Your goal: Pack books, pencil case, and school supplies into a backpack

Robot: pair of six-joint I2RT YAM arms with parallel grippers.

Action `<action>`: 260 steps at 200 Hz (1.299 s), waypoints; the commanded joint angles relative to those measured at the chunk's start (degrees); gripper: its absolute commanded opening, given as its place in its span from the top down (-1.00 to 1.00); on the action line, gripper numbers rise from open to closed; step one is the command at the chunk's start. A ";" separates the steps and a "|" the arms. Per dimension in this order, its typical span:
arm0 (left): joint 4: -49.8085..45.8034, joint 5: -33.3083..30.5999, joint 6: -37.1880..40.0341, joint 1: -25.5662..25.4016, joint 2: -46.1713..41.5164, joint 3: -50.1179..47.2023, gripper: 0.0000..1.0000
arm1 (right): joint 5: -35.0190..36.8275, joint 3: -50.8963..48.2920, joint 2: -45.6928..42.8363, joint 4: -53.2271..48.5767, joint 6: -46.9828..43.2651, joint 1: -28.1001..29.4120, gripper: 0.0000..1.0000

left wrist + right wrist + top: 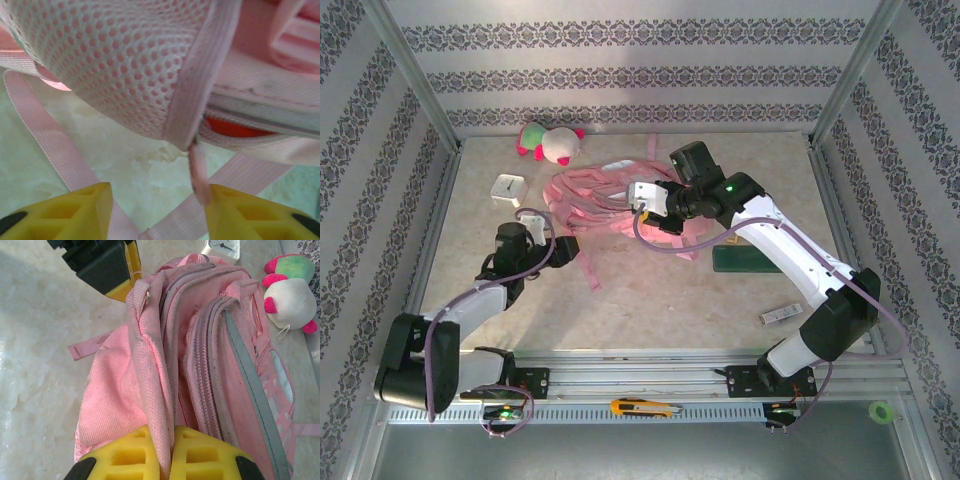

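Clamping the pink backpack's (215, 365) edge, the right jaws sit closed.

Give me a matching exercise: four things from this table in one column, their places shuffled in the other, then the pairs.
1 backpack
2 pencil case
3 plush toy
4 clock cube

A at the far edge
B left of the backpack
C clamped in the right gripper
D lying flat, right of the backpack

Pairs: 1-C, 2-D, 3-A, 4-B
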 commanded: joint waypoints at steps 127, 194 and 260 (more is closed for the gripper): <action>-2.98 24.06 8.63 -2.13 -6.64 4.76 1.00 | 7.82 -2.34 2.81 15.61 11.90 -1.62 1.00; -10.30 26.46 11.92 -14.61 -4.19 16.90 1.00 | 2.95 -5.38 4.36 23.12 16.07 -0.30 1.00; -18.61 22.20 19.14 -20.58 -3.19 23.73 0.32 | -10.36 -9.21 2.00 23.71 12.10 -2.78 1.00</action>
